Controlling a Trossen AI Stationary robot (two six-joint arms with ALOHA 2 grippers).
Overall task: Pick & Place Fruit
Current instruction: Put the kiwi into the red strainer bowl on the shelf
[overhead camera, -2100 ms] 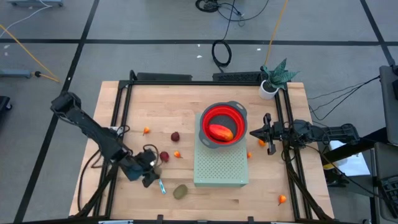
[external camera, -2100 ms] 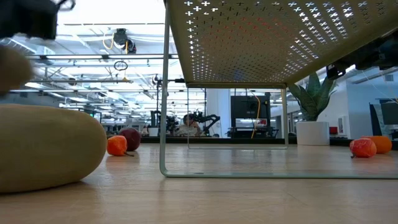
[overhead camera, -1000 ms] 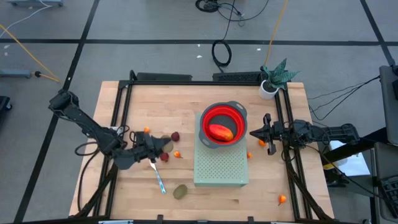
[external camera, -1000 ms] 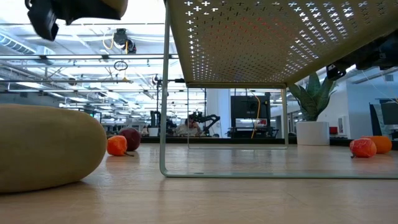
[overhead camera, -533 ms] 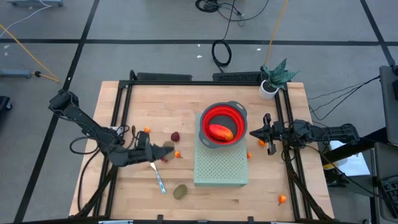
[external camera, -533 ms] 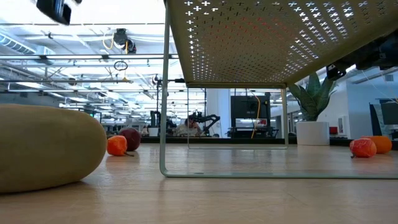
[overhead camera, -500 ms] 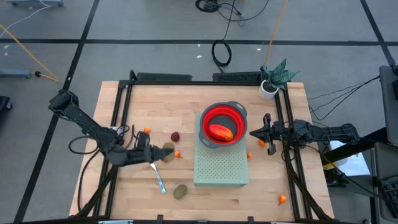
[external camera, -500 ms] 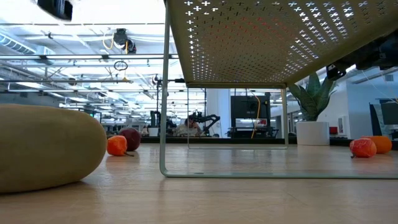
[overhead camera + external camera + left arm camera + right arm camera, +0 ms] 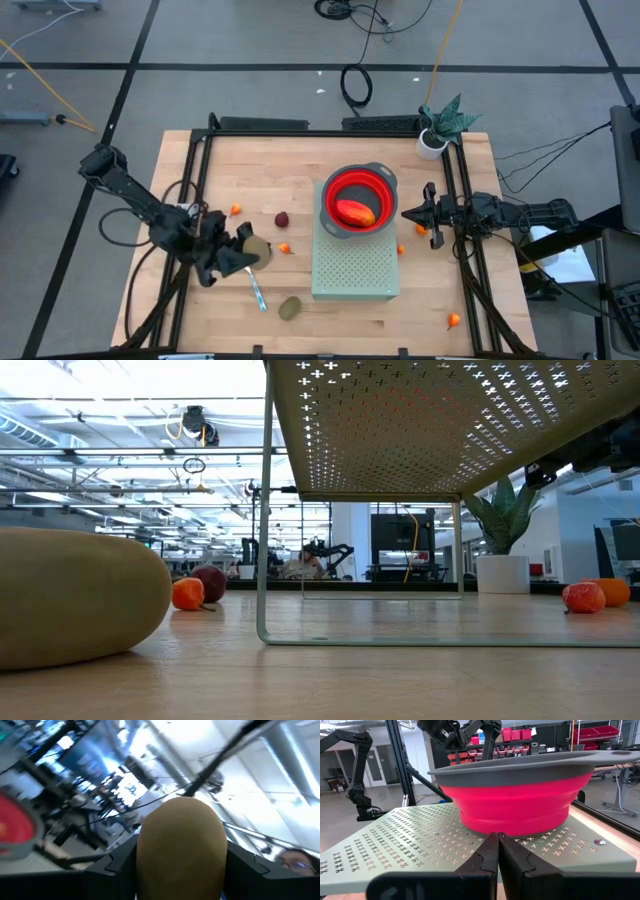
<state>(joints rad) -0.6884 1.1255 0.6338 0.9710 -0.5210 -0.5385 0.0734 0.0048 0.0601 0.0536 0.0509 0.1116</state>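
My left gripper point(image 9: 250, 251) is shut on a brown-green oval fruit point(image 9: 258, 248) above the table's left half, left of the green perforated stand point(image 9: 355, 268). The red bowl point(image 9: 358, 198) stands on that stand, and an elongated red-orange fruit point(image 9: 355, 212) lies in it. A second brown-green oval point(image 9: 290, 308) lies on the table near the front edge. On the table also rest a dark red ball point(image 9: 283, 219) and small orange balls point(image 9: 285, 248). My right gripper point(image 9: 408, 213) waits shut at the stand's right side, beside the bowl. My left gripper pinches the oval fruit by its two long sides point(image 9: 150, 862) between its two fingers point(image 9: 117, 867). The fingers come from the table's left, slanting upward. The fruit's rounded end point(image 9: 182, 812) stands out beyond the fingers. The fruit is lifted clear of the table.
A knife with a light-blue handle point(image 9: 257, 294) lies just below my left gripper. More orange balls lie by the stand's right side point(image 9: 400, 249) and near the front right corner point(image 9: 453, 321). A potted plant point(image 9: 433, 140) stands at the far right corner.
My left gripper has risen with the brown-green oval, going up out of the low view. It has tipped its fingers upward and rolled about its own axis. The fruit has stayed between the fingers, clear of the table.
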